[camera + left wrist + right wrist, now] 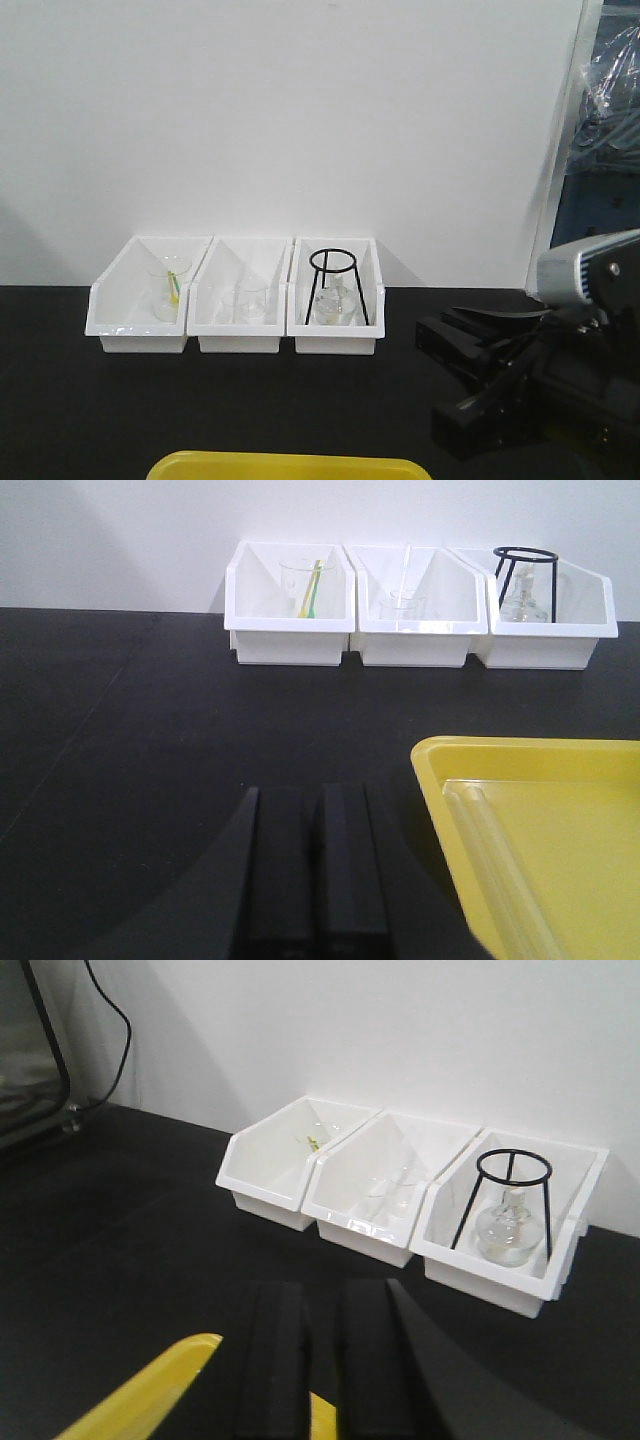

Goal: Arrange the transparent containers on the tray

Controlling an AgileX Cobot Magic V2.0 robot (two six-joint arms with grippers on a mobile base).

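One long pale strip shows in the yellow tray [560,752] along its left inner wall. My left gripper [317,802] hovers over the black table just left of the tray, shut with nothing in it. In the front view only the tray's far rim [290,465] shows at the bottom edge. My right gripper [322,1298] hangs above the tray's corner [140,1392]. Its fingers stand a narrow slit apart, with yellow showing through and nothing held. The strip does not show in the right wrist view.
Three white bins [240,310] stand in a row against the back wall. The left holds a beaker [168,285] with a green-yellow stick, the middle a small beaker, the right a round flask under a black tripod ring [335,280]. The right arm [530,385] fills the front view's lower right.
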